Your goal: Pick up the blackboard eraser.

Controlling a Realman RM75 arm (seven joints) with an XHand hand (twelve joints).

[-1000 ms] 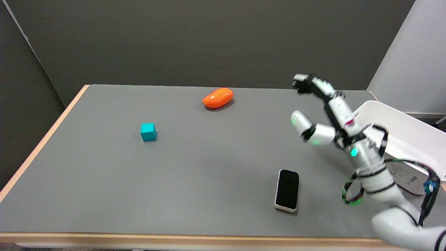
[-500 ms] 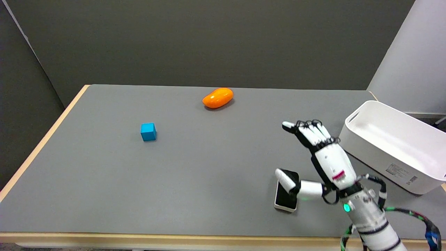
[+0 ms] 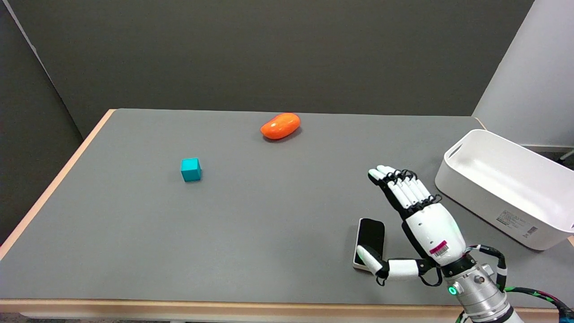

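One eraser, one robot hand beside it, nothing gripped.

On my worktop (image 3: 134, 233) I count one blackboard eraser (image 3: 370, 242), one teal cube (image 3: 190, 169), one orange oval object (image 3: 280, 125) and one white bin (image 3: 506, 188). The eraser lies flat near the front edge, just left of my right robot hand (image 3: 419, 224), whose fingers are spread and empty, the thumb overlapping the eraser's near end.

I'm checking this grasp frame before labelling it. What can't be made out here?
Head view only:
- Whether the right hand touches the blackboard eraser: its thumb covers the near end.
- The white bin: far corner cut by the right edge.
- The bin's label print: too small.
- The arm: cut by the bottom edge.
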